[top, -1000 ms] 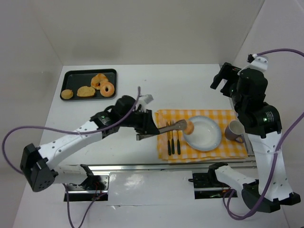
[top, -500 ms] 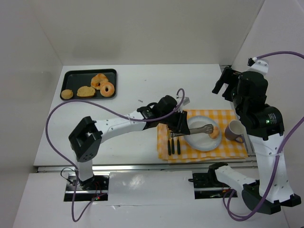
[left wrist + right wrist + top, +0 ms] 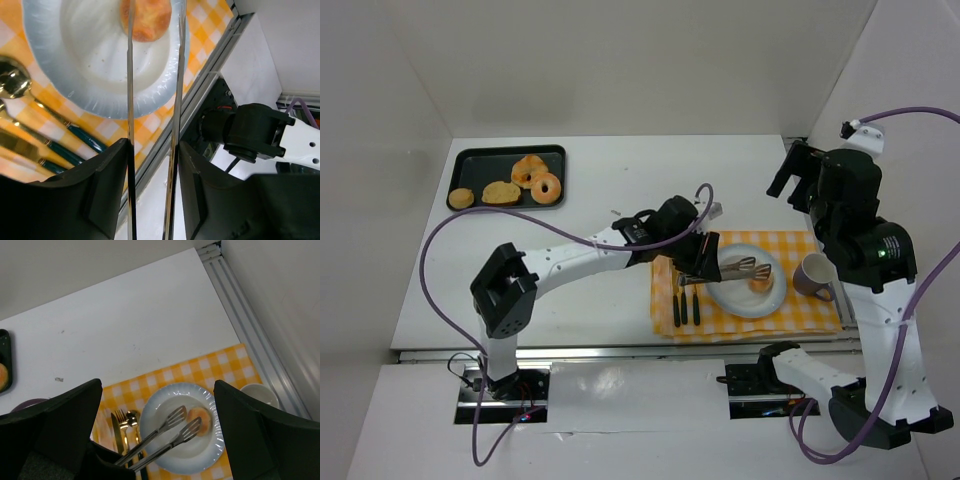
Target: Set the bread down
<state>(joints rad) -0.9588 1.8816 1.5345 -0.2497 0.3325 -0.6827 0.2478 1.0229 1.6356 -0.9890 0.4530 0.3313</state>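
Note:
A round golden piece of bread (image 3: pixel 760 283) lies on the white plate (image 3: pixel 730 300), on its right side. My left gripper (image 3: pixel 692 262) is part open, holding metal tongs (image 3: pixel 735 268). The tong blades are spread apart over the bread, and I cannot tell whether they touch it. In the left wrist view the bread (image 3: pixel 146 20) shows between the two tong arms (image 3: pixel 130 75) on the plate (image 3: pixel 100 60). My right gripper (image 3: pixel 798 178) is open and empty, high above the back right. Its view shows the bread (image 3: pixel 200 420), the tongs (image 3: pixel 170 432) and the plate (image 3: pixel 215 455).
The plate sits on a yellow checked cloth (image 3: pixel 810 305) with a knife, fork and spoon (image 3: pixel 686 300) to its left. A mug (image 3: pixel 814 274) stands right of the plate. A black tray (image 3: pixel 470 170) with several breads is at the back left.
My left arm carried the bread in the tongs rightward over the plate. The tongs have opened and the bread now lies on the plate. The right arm barely moved.

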